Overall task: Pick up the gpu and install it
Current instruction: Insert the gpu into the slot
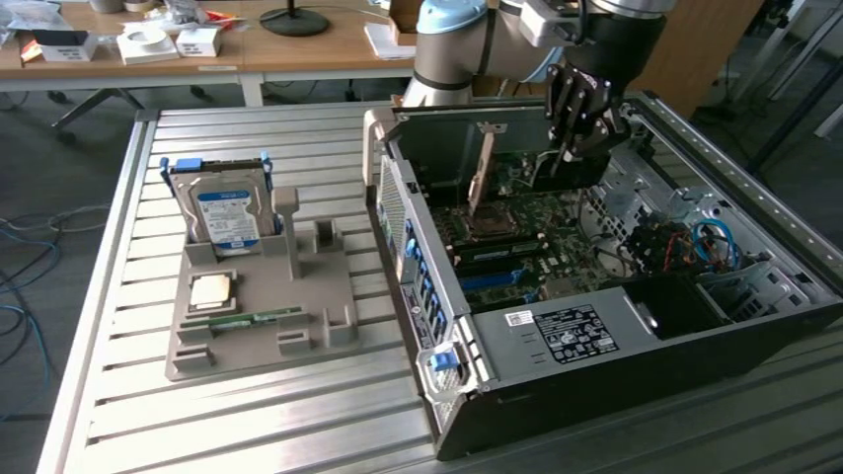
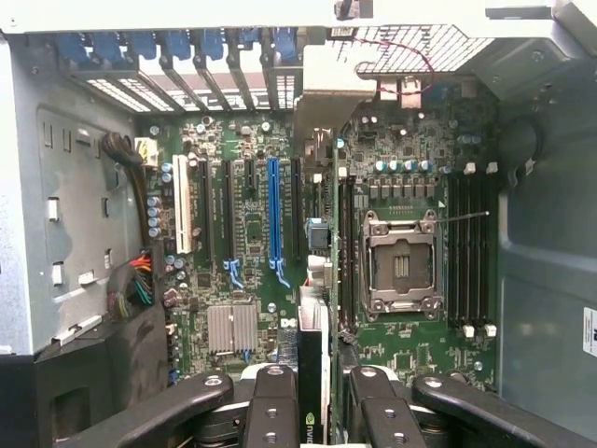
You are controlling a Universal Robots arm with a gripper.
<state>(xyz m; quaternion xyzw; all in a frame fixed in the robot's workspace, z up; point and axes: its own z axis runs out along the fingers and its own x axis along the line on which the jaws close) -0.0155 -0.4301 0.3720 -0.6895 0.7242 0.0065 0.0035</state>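
I read gripper [image 1: 582,138] clamped on gpu [image 2: 311,347] over open PC case [image 1: 567,331]; slatted metal table [image 1: 264,420]; desks [image 1: 303,51] far behind.

Even bright room light; soft sheen on slatted table [image 1: 264,415]; case [image 1: 527,427] interior shadowed.

Robotics lab bench setup. Robot arm [image 1: 448,49] stands at the far edge of a slatted aluminium table [image 1: 264,425]. An open PC case [image 1: 593,395] sits on it, with a grey parts fixture [image 1: 264,286] on the exterior view's left. Wooden desks [image 1: 330,49] with boxes [image 1: 145,44] stand behind, and loose cables [image 1: 20,247] lie on the floor.
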